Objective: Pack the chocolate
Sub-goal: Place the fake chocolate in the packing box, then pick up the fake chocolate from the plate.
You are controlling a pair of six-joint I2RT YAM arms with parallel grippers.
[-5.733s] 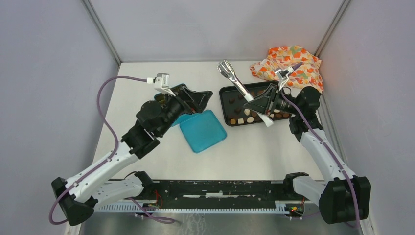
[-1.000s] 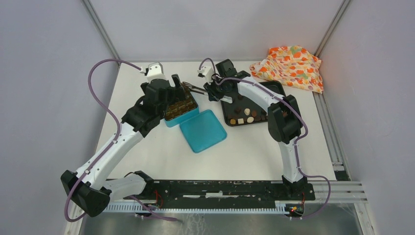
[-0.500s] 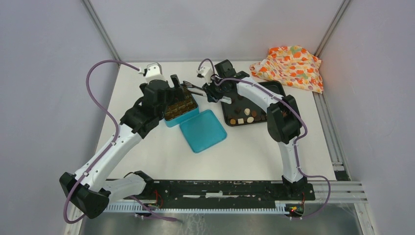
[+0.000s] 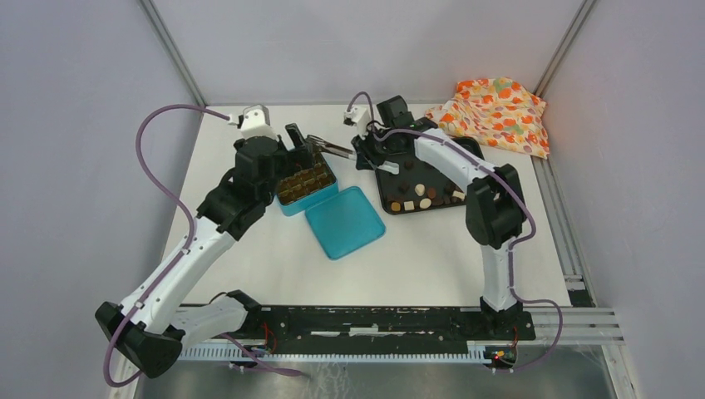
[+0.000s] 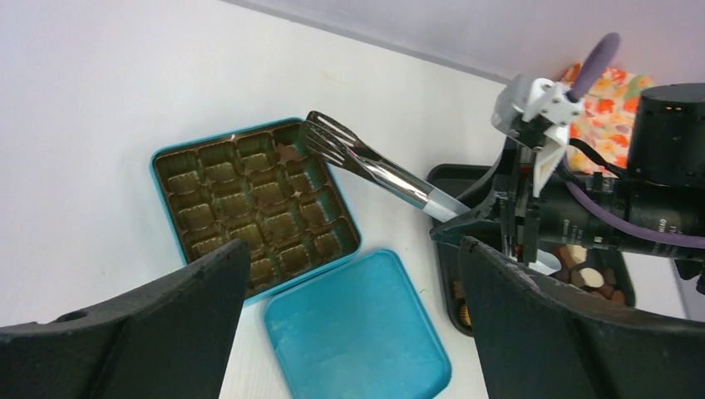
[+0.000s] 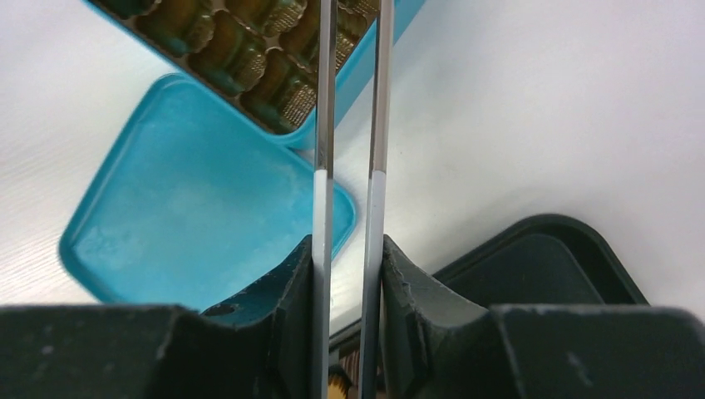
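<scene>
Over the far corner of the open blue tin [image 4: 309, 199] hover the tips of the metal tongs [image 5: 374, 170], pinched at the handles by the right gripper [image 6: 349, 274], while the left gripper [image 5: 353, 249] hangs above, jaws wide and empty. I'd lower each piece squarely into one empty cup [image 5: 268, 193] before easing the squeeze. Most chocolate [image 4: 425, 202] lies in the black tray [image 4: 384, 189] just beside that gripper; one dark piece seems to sit by the tong tips.

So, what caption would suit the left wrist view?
Right gripper holds metal tongs over the open teal box, lid lying beside it.
</scene>
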